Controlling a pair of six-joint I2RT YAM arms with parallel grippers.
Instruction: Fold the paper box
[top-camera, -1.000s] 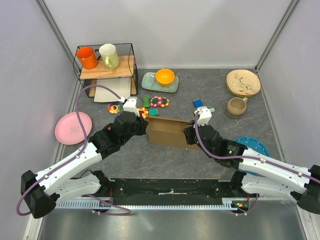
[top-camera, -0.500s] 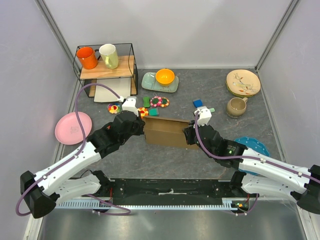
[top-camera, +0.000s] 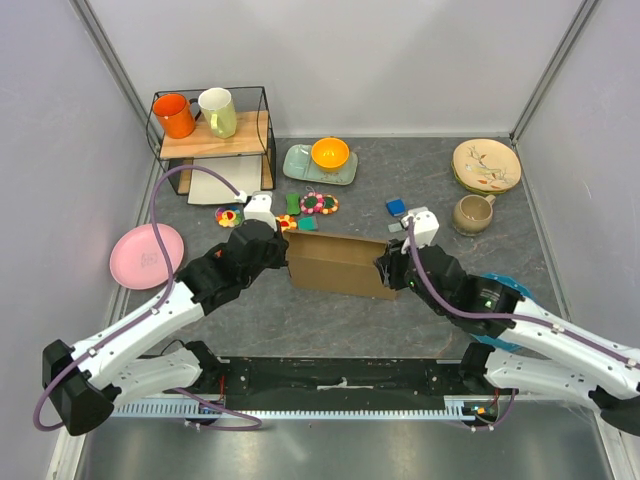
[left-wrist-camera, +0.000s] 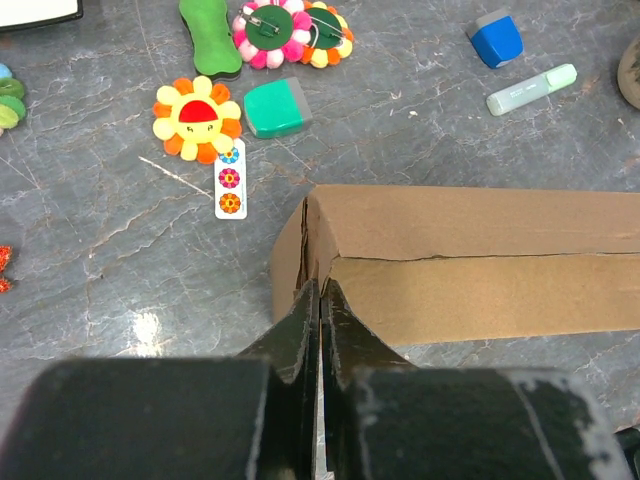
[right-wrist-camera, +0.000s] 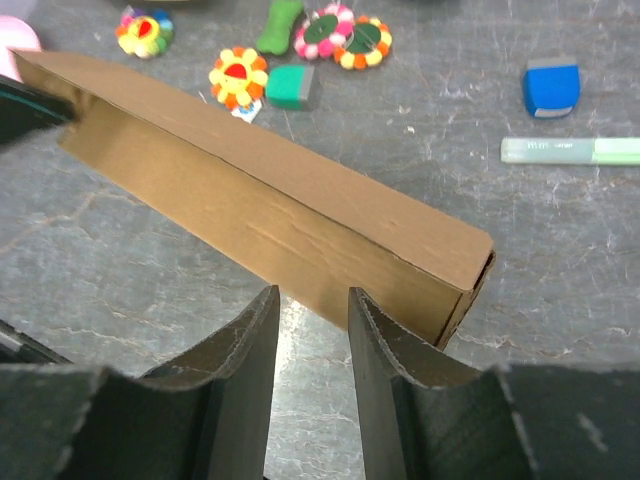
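The paper box is a long narrow brown cardboard box lying mid-table, folded shut along its top. My left gripper is at its left end. In the left wrist view the gripper is shut, its tips pinching the box at the end corner seam. My right gripper is at the box's right end. In the right wrist view it is open and empty, just in front of the box's front wall.
Flower toys, a green eraser, a blue block and a highlighter lie behind the box. A pink plate is left, a wire rack with mugs back left, a beige plate and mug back right.
My left gripper has drawn the box's left end a little leftward. My right gripper has backed off to the right and let go of the box's right end.
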